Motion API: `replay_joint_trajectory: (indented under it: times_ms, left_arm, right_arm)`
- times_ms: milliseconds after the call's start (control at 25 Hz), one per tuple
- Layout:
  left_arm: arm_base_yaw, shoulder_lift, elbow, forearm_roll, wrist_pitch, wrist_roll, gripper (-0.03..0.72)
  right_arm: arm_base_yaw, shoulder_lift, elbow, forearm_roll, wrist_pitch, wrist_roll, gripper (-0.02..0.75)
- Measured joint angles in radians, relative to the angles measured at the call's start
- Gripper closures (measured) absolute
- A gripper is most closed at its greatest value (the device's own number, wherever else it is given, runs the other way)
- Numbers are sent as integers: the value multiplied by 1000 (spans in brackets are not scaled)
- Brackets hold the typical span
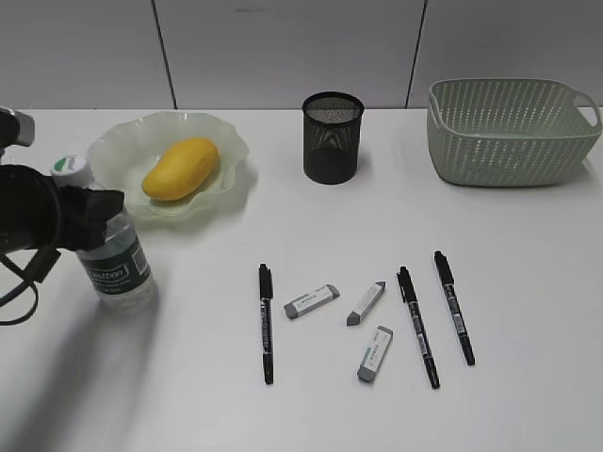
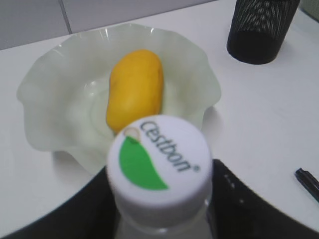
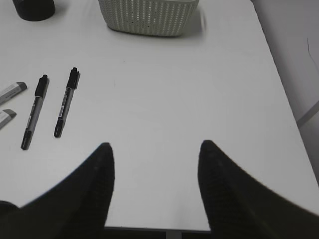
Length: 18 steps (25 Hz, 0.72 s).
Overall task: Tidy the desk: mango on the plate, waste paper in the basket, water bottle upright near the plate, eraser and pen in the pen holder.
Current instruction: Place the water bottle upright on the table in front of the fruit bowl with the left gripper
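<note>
My left gripper point(image 1: 94, 218) is shut on the upper part of the water bottle point(image 1: 118, 268), which stands upright on the desk point(image 1: 283, 414) just in front-left of the plate point(image 1: 122, 141). The white cap point(image 2: 159, 159) fills the left wrist view between the fingers. The mango point(image 1: 181, 169) lies in the plate point(image 2: 45, 99). Three black pens point(image 1: 266, 322) point(image 1: 417, 326) point(image 1: 453, 306) and three grey erasers point(image 1: 311, 300) point(image 1: 366, 303) point(image 1: 375, 354) lie on the desk. The pen holder point(image 1: 333, 137) stands at the back centre. My right gripper point(image 3: 154, 149) is open and empty. No waste paper shows.
The basket point(image 1: 509, 132) stands at the back right and also shows in the right wrist view point(image 3: 147, 15). The desk's right and near edges point(image 3: 279, 99) lie close to my right gripper. A tiled wall runs behind the desk.
</note>
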Motion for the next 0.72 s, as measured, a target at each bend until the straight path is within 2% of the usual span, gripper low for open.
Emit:
replay_joint_trajectory:
  times_ms: [240,520,720]
  left_arm:
    - [0,43,-4,-1,-79,7,309]
    - [0,-1,-3,1,-63,7,80]
    - [0,-113,-3,10,-58,6,43]
  right_arm:
    - [0,0,0,0,0,0,302]
    - [0,0,0,0,0,0,302]
    - [0,0,0,0,0,0,302]
